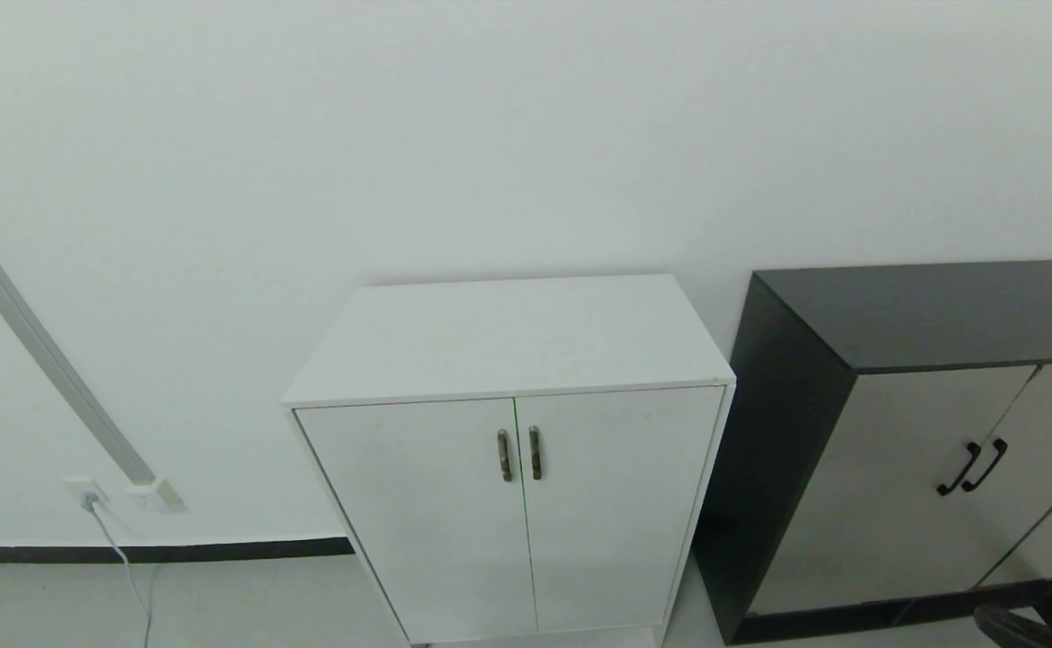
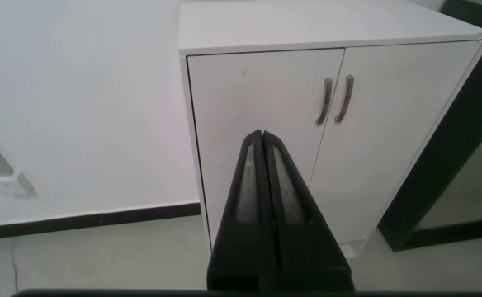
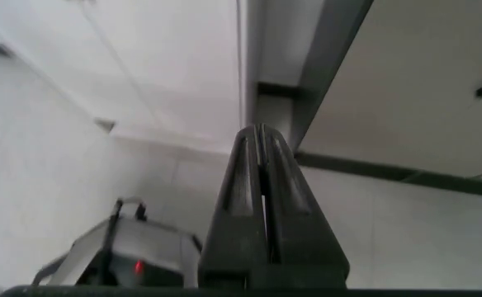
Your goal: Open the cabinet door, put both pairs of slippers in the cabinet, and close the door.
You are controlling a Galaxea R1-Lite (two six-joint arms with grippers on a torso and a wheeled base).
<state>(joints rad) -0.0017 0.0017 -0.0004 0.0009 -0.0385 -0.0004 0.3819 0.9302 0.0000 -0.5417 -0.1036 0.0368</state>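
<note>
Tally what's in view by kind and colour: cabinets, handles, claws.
White cabinet: 1
Black cabinet: 1
Grey handles: 2
Black handles: 2
Claws: 2 (left claw, right claw)
Total: 8

Bright even light, soft shadows, edges bowed

The left gripper (image 2: 262,134) is matte black, with two long flat fingers (image 2: 243,194) that widen from a narrow rounded tip to a broad black base. Each finger has a greyish recessed panel down its face, and the pair meet along a thin straight seam. It shows in front of the white cabinet (image 2: 257,82), at its left door. The right gripper (image 3: 262,129), low by the black cabinet, has the same black tapered build, its grey-panelled fingers pressed together.
</note>
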